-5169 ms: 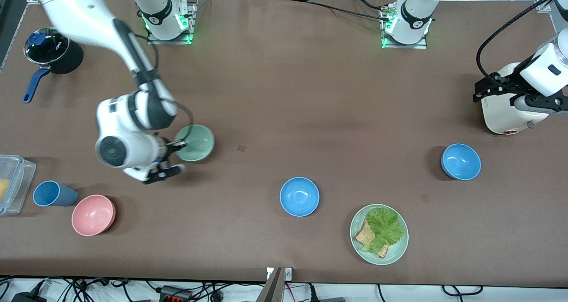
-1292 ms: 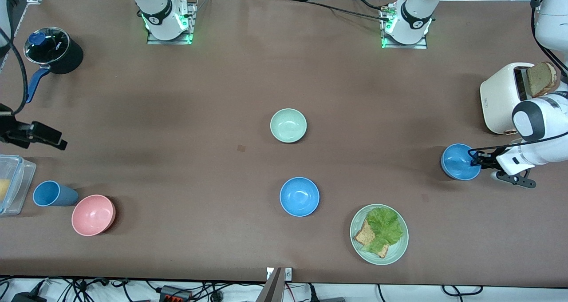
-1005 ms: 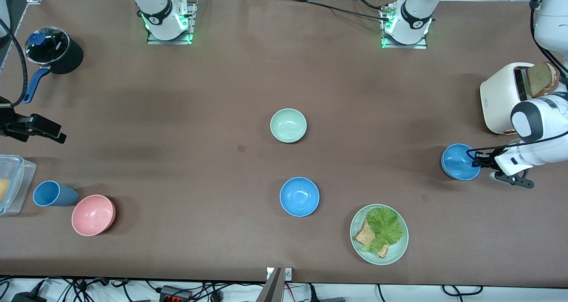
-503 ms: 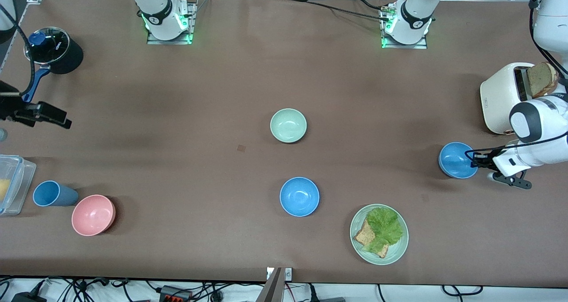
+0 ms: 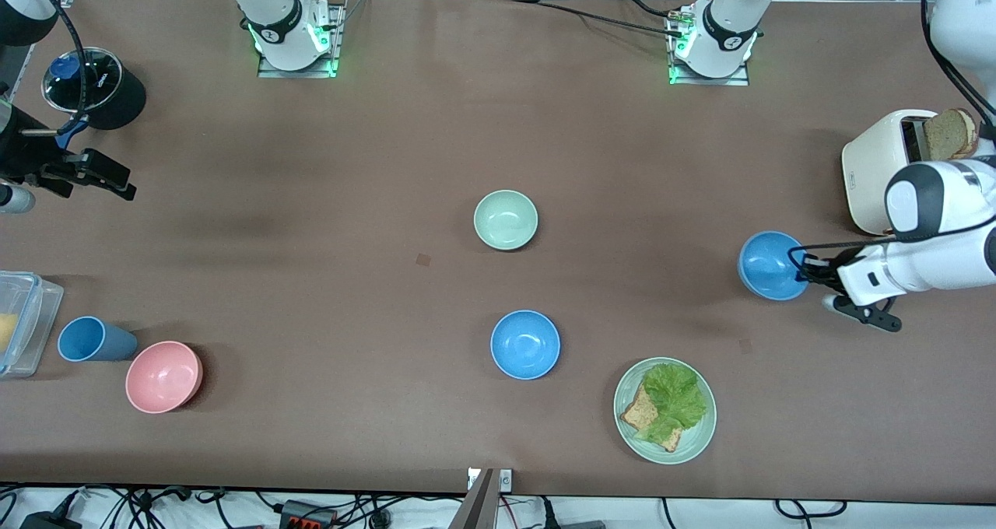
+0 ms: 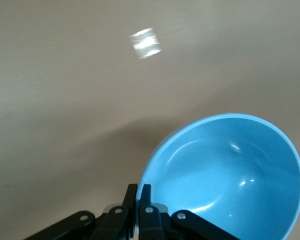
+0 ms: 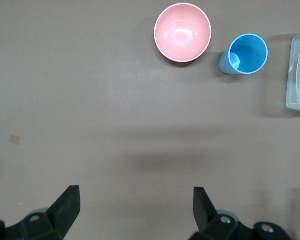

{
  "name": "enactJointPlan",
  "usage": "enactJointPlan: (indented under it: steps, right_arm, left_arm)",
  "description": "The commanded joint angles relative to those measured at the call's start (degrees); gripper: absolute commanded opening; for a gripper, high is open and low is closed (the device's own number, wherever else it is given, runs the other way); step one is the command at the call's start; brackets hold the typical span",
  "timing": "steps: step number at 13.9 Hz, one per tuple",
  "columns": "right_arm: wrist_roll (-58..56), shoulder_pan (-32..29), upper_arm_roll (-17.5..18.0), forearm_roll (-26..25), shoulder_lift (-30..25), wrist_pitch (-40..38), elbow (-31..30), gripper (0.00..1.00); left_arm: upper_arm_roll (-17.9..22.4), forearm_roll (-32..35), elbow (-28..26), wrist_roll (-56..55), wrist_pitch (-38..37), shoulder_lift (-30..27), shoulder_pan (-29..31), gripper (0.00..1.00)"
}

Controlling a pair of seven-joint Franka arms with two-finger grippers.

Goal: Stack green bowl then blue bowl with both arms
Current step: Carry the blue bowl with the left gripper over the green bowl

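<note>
**Blue bowl lifted for carry to green bowl**

- Green bowl (image 5: pixel 506 219): upright at mid-surface, apart from everything else; placed centrally, most likely as the base of the stack, within reach of both arms.
- Blue bowl (image 5: pixel 772 265): pinched at the rim by the left gripper (image 5: pixel 809 268), over the left arm's end of the surface, tilted with its mouth toward the front camera. Shadow lying apart from the bowl suggests it is off the surface. Rim grip seen closely in the left wrist view: fingers (image 6: pixel 138 202) closed on the wall of the bowl (image 6: pixel 225 175), one inside, one outside (a thin-wall hold, apt to let the bowl swing).
- Second blue bowl (image 5: pixel 525 344): upright, nearer the front camera than the green bowl; untouched.
- Right gripper (image 5: pixel 85 175): over the right arm's end of the surface, beside the pot (image 5: pixel 95 88); fingers spread wide and empty in the right wrist view (image 7: pixel 135 210). Waiting, clear of the stacking spot.
- Bystanders: plate (image 5: pixel 664 411) with lettuce and bread, toaster (image 5: pixel 887 167), pink bowl (image 5: pixel 164 376), cup (image 5: pixel 95 339).
- Next, by judgement: carry over the green bowl, level, lower, release.
</note>
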Motion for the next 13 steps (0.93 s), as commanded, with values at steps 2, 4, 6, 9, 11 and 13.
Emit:
enactJointPlan:
  steps: [2, 4, 6, 9, 11, 13]
  right_arm:
    - [-0.9, -0.4, 0.6, -0.7, -1.3, -1.9, -1.2, 1.0]
    - [-0.9, -0.4, 0.6, -0.7, -1.3, -1.6, -1.2, 1.0]
    - [-0.8, -0.4, 0.6, -0.7, -1.3, -1.2, -1.2, 1.0]
    - [-0.8, -0.4, 0.6, -0.7, -1.3, -1.0, -1.2, 1.0]
    - [-0.8, -0.4, 0.6, -0.7, -1.2, -0.9, -1.2, 1.0]
    - [-0.8, -0.4, 0.6, -0.7, -0.9, -0.8, -1.0, 1.0]
  left_arm:
    - [-12.7, -0.7, -0.7, -20.5, -7.2, -4.8, 0.3, 0.01]
    - [-19.9, -0.7, -0.8, -36.2, -6.1, -4.1, 0.0, 0.0]
    - [-22.8, -0.7, -0.9, -46.8, -3.3, -2.6, -3.1, 0.0]
    - [-22.6, -0.3, -1.7, -62.8, 3.1, -1.5, -13.3, 0.0]
    - [-22.4, -0.1, -2.3, -71.3, 8.2, 0.7, -16.7, 0.0]
    - [-22.4, 0.0, -5.2, -77.8, 13.7, 0.8, -18.9, 0.0]
